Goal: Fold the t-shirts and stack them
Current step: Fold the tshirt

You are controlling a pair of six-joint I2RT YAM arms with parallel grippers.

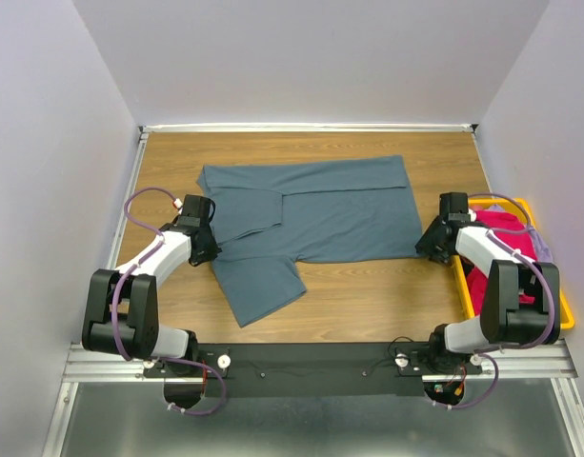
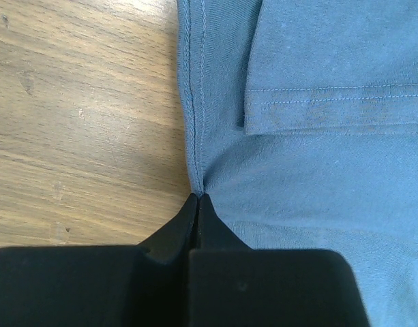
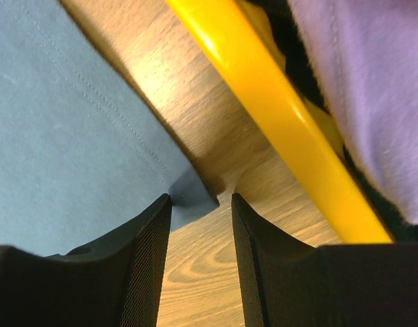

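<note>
The blue-grey t-shirt (image 1: 339, 214) lies on the wooden surface (image 1: 377, 300). It is partly folded, and one flap sticks out toward the arms. The next fold looks like one where both sides must be lifted together. To do it well, each hand needs a firm pinch on the cloth before any lifting. Both should then rise at the same pace, so the shirt does not bunch up.

The left hand (image 2: 197, 201) is shut tight. It pinches the shirt's left edge right at the stitched seam, and the cloth puckers a little there.

The right hand (image 3: 200, 201) is about half open. The shirt's near right corner sits in the gap between its fingers (image 3: 147, 259), close to the right one, but it is not pinched yet. The hand should close on that corner first. The yellow bin (image 3: 263, 88) is just beside it, with a pink t-shirt (image 1: 501, 221) inside. The hand should take care not to bump the rim.
</note>
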